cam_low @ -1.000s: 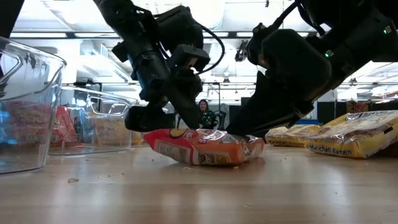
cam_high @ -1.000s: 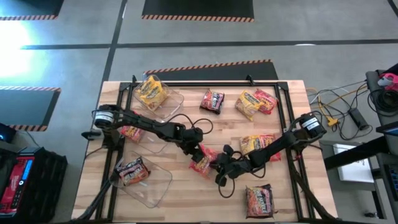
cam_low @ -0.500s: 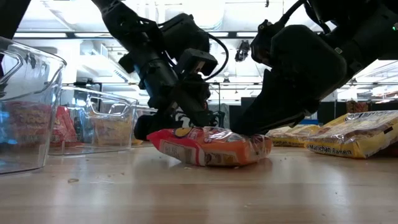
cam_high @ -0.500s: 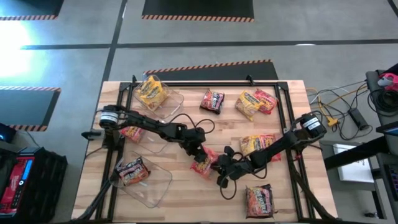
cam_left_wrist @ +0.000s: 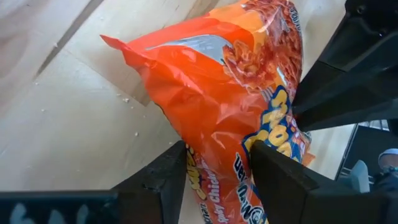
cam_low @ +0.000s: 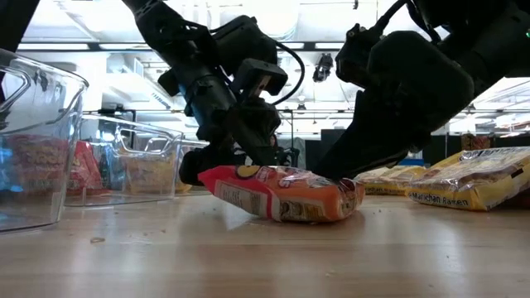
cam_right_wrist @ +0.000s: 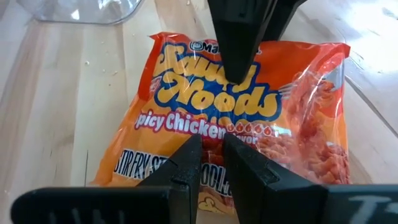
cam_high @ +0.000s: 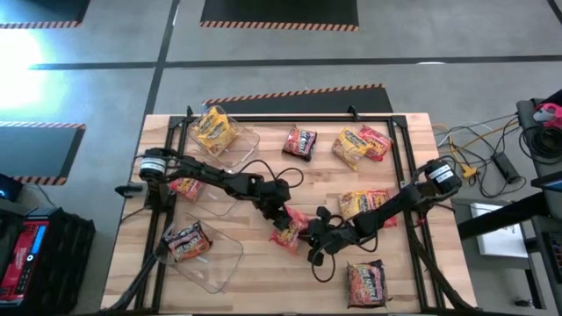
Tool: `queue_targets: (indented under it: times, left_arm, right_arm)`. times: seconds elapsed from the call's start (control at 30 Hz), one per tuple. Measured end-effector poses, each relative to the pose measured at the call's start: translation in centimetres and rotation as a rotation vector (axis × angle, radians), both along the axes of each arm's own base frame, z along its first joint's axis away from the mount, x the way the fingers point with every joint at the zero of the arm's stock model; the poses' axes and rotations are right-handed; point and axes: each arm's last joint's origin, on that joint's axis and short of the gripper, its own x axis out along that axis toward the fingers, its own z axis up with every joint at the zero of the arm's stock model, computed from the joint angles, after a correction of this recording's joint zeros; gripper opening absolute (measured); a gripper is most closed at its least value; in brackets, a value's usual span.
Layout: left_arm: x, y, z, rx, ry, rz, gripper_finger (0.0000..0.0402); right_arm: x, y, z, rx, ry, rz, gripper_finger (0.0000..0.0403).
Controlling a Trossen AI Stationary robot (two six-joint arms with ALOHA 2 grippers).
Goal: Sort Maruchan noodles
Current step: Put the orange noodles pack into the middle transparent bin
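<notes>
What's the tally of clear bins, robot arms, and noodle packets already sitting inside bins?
Clear bins: 3
Robot arms: 2
Noodle packets in bins: 3
Total: 8

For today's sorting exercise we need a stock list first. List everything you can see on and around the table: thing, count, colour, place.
orange packet: one, orange-red, table centre, one end lifted.
loose packets: five, yellow, red and dark, right half of the wooden table.
clear bins: three, transparent, left side; yellow packet in the far one, reddish in the middle, dark in the near.
cables: several, yellow and black, on the floor to the right.
left gripper: one, dark, pinching the orange packet's edge.
right gripper: one, dark, nearly closed, pressing on the same packet.
</notes>
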Motion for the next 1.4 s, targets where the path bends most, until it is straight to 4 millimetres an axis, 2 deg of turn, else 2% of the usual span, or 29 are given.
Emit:
queue_targets:
  times: [0.17, 0.3, 0.5, 0.73, 1.0, 1.4]
  left_arm:
    - [0.0, 0.0, 0.5, 0.013, -0.026, -0.01, 0.0148]
    - [0.1, -0.1, 0.6, 0.011, -0.042, -0.038, 0.0147]
    - [0.1, -0.1, 0.7, 0.032, -0.047, -0.06, 0.0147]
    - [0.8, -0.1, 1.7, 0.053, -0.093, -0.083, 0.0147]
    - [1.2, -0.1, 2.2, 0.037, -0.112, -0.072, 0.0152]
    - [1.2, -0.2, 2.3, 0.006, -0.099, -0.096, 0.0234]
  right_arm:
    - [-0.5, -0.1, 3.1, 0.003, -0.03, 0.036, 0.0063]
    - [-1.2, 0.2, 4.4, 0.04, -0.03, 0.067, 0.0063]
    - [-1.4, 0.2, 3.1, 0.071, 0.021, -0.005, 0.0063]
    - [-1.0, 0.5, 0.8, 0.081, 0.053, -0.017, 0.0063]
    - [-0.7, 0.7, 0.1, 0.082, 0.029, 0.005, 0.0063]
    - [-0.6, 0.7, 0.2, 0.046, 0.021, 0.009, 0.0063]
